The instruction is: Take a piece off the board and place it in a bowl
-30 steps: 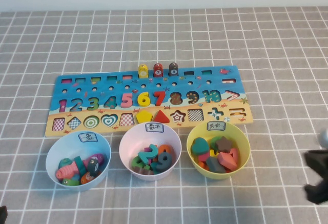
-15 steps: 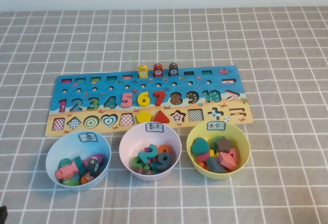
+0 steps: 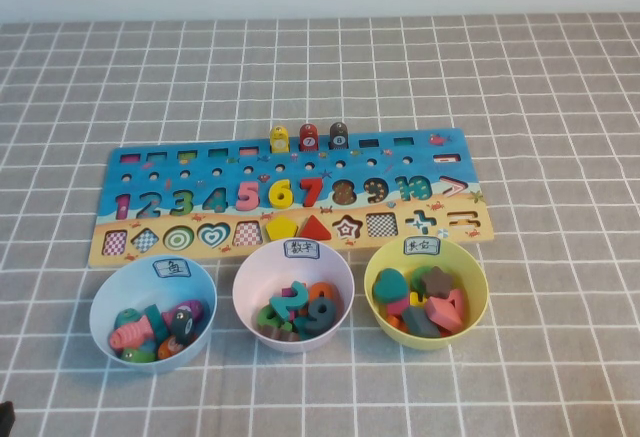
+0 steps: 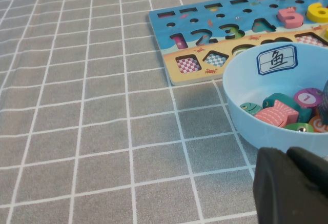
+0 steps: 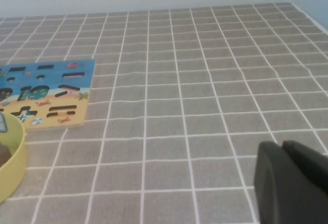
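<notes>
Hidden or cut off
- Left gripper [image 4: 292,183]: seen only as a dark matte block at the lower right corner of the left wrist view, just beside the light blue bowl [image 4: 241,126]. Open or closed: closed.
- Right gripper [image 5: 292,183]: likewise a dark block at the lower right of the right wrist view, over bare cloth and well apart from the board [image 5: 46,88]. Open or closed: closed.
- Yellow bowl [image 5: 13,157]: cropped by the left edge of the right wrist view.

Change since earlier
- Gone from the right edge of the high view: the dark right arm seen there one second ago. Board and bowls unmoved.

Materials and shapes
- Piece [image 3: 437,280]: flat brown wooden star with rounded points, lying in the yellow bowl [image 3: 478,279] at lower right, among other coloured shapes.
- Star cut-out [image 3: 347,226] in the board's tan lower strip: unfilled.
- Board [image 3: 200,172]: long rectangle, blue above, tan below.
- Pink bowl [image 3: 245,287]: centre, holding number pieces.
- Tablecloth [image 3: 550,87]: grey with a white grid.
</notes>
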